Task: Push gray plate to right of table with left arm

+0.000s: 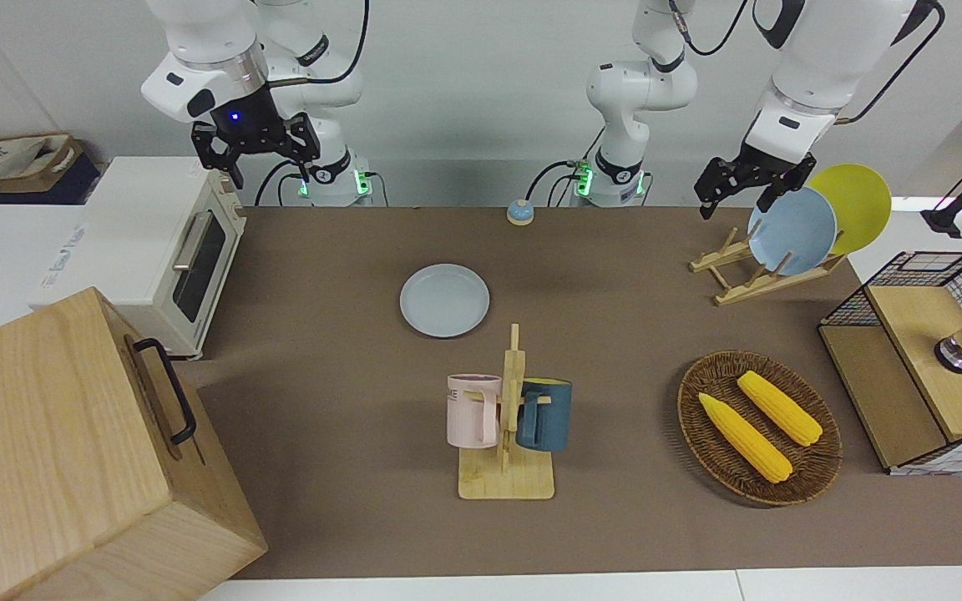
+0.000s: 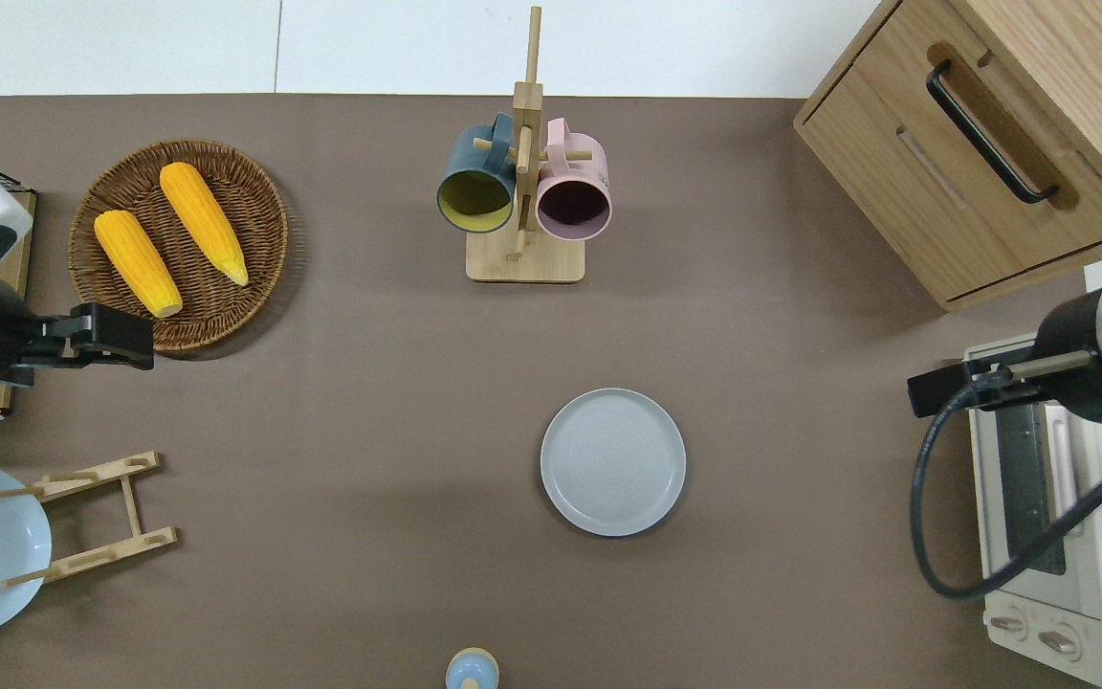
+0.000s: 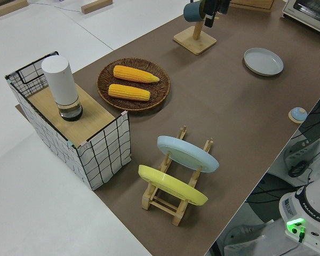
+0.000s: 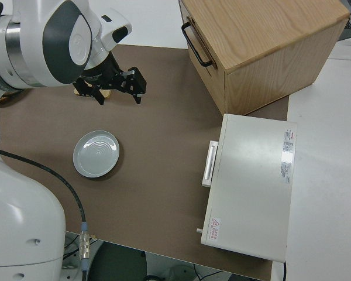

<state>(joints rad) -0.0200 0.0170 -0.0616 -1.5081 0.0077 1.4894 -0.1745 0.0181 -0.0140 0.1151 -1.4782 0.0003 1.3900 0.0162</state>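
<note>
The gray plate (image 1: 444, 300) lies flat on the brown table (image 1: 615, 351) near its middle, on the robots' side of the mug rack; it also shows in the overhead view (image 2: 613, 461). My left gripper (image 1: 736, 190) is open and empty, up in the air. In the overhead view the left gripper (image 2: 135, 337) is over the table at the wicker basket's edge, well apart from the plate, toward the left arm's end. My right gripper (image 1: 257, 163) is open and parked.
A mug rack (image 1: 508, 417) with two mugs stands farther from the robots than the plate. A wicker basket with two corn cobs (image 1: 758, 426), a plate rack with sky-blue and yellow plates (image 1: 790, 229), a toaster oven (image 1: 159, 250) and a wooden cabinet (image 1: 72, 451) stand at the table's ends.
</note>
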